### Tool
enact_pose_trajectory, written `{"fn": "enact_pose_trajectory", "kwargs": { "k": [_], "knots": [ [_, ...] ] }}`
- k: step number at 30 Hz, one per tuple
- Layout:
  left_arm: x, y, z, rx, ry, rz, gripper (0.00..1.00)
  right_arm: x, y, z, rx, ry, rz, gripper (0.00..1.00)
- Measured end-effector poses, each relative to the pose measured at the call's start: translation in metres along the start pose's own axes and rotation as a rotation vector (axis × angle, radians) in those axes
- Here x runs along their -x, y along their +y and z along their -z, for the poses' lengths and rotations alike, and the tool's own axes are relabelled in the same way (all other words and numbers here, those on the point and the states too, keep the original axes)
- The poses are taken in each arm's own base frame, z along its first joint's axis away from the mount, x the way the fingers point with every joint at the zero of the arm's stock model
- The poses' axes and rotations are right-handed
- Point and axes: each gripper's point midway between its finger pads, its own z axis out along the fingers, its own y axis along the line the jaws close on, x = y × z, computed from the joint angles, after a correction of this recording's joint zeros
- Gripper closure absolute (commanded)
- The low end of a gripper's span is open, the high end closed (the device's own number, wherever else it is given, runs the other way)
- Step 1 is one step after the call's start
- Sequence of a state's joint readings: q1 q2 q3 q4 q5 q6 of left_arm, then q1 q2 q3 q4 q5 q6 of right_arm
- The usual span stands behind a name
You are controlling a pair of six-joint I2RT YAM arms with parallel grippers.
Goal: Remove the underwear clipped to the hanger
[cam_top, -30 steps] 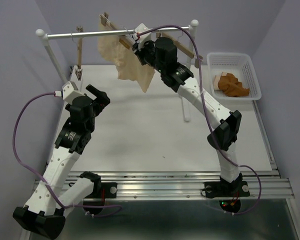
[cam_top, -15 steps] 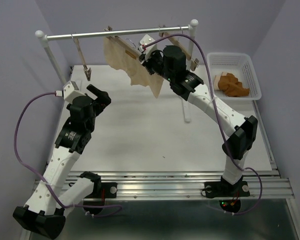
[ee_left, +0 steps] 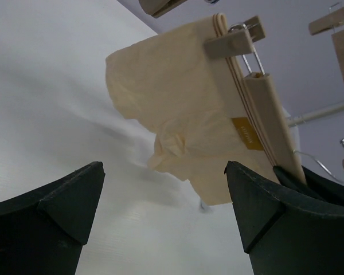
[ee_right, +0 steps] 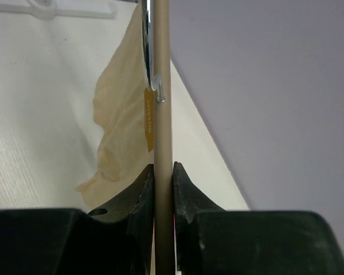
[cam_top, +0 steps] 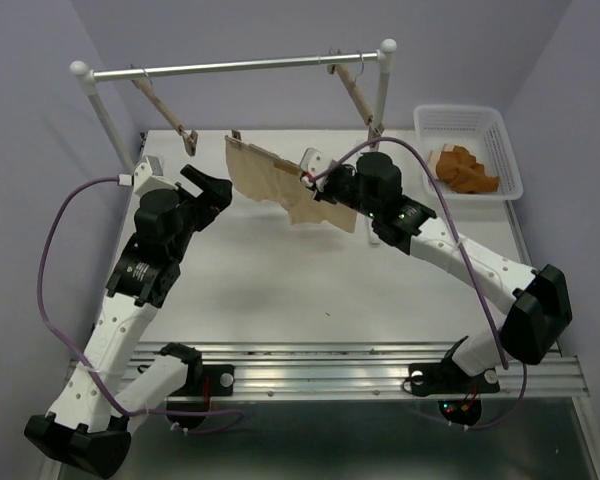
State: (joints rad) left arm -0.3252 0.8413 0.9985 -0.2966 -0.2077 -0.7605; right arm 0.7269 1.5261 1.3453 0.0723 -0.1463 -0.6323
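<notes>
My right gripper (cam_top: pixel 318 182) is shut on the light-wood hanger (cam_top: pixel 265 157) and holds it off the rail, high over the middle of the table. The pale beige underwear (cam_top: pixel 285 192) hangs clipped under the bar. In the right wrist view my jaws (ee_right: pixel 163 183) pinch the bar (ee_right: pixel 162 114), with the silver hook (ee_right: pixel 149 46) and the underwear (ee_right: pixel 123 126) to its left. My left gripper (cam_top: pixel 216 190) is open and empty, just left of the cloth. In its view (ee_left: pixel 163 195) the underwear (ee_left: pixel 178 114), the bar (ee_left: pixel 269 126) and one clip (ee_left: pixel 232 43) lie ahead.
The rack rail (cam_top: pixel 230 68) spans the back, with two bare wooden hangers on it, one at the left (cam_top: pixel 165 110) and one at the right (cam_top: pixel 357 92). A white basket (cam_top: pixel 500 135) at the back right holds orange-brown cloth (cam_top: pixel 465 170).
My right arm has taken the hanger with the underwear off the rail and lowered it forward over the table. My left gripper has turned slightly toward it.
</notes>
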Motion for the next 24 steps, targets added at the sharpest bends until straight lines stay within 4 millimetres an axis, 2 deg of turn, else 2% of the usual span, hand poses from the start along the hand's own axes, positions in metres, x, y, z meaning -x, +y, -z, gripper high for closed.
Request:
{"fn": "enact_pose_trajectory", "kwargs": {
  "k": [3, 7, 11, 15, 19, 24],
  "knots": [
    [-0.006, -0.011, 0.002, -0.049, 0.038, 0.032, 0.01, -0.006, 0.014, 0.022, 0.022, -0.034, 0.064, 0.99],
    [-0.016, -0.02, 0.002, -0.088, 0.095, 0.075, 0.01, 0.0, 0.025, 0.045, 0.018, -0.103, 0.157, 0.99],
    [-0.028, -0.029, 0.0, -0.117, 0.164, 0.117, 0.01, 0.008, 0.036, 0.059, 0.004, -0.163, 0.254, 0.99],
    [-0.035, -0.037, 0.002, -0.142, 0.21, 0.174, 0.01, 0.009, 0.046, 0.06, -0.004, -0.183, 0.329, 0.99],
    [-0.035, -0.044, 0.004, -0.165, 0.223, 0.22, 0.01, 0.001, 0.055, 0.059, -0.02, -0.161, 0.399, 0.99],
    [-0.033, -0.046, 0.01, -0.176, 0.222, 0.266, 0.01, 0.001, 0.058, 0.061, -0.063, -0.162, 0.468, 0.99]
  ]
}}
